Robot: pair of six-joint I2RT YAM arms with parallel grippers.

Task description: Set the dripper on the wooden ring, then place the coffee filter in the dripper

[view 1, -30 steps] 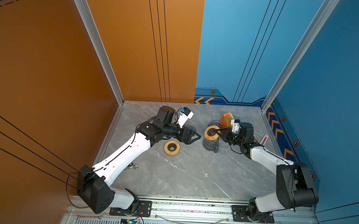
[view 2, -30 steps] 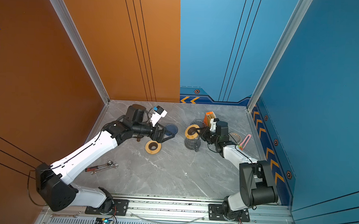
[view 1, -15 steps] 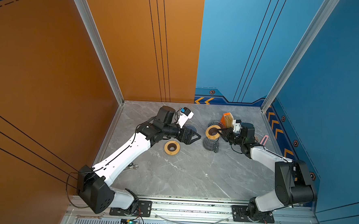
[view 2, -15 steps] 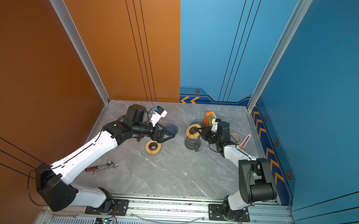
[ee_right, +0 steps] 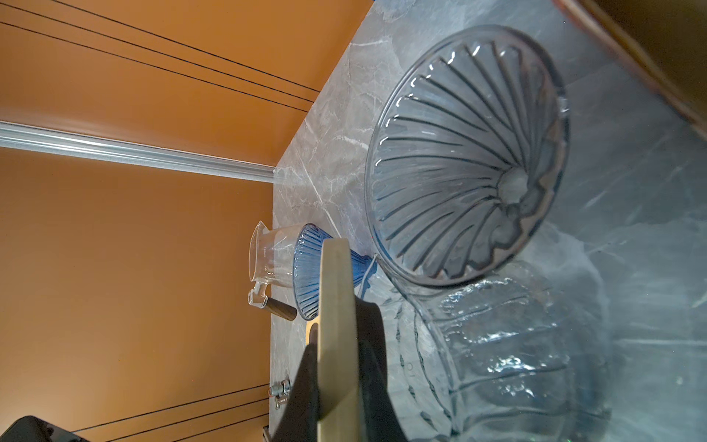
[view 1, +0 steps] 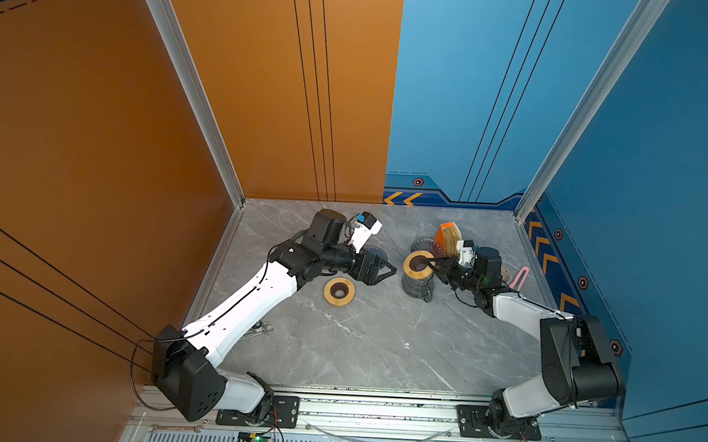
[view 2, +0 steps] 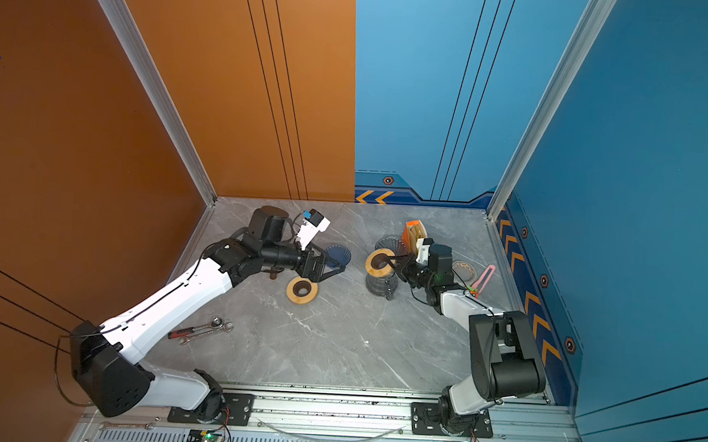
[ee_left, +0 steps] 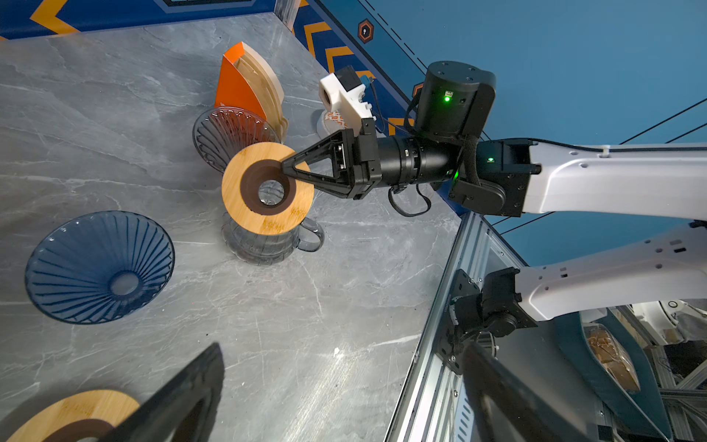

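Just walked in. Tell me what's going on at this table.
The right gripper is shut on the edge of a wooden ring that sits on top of a glass jug. The left gripper is open and holds nothing; it hovers near a blue dripper and a second wooden ring lying on the table. The paper filters stand in their orange holder at the back, beside a grey dripper. Neither dripper has a filter in it yet.
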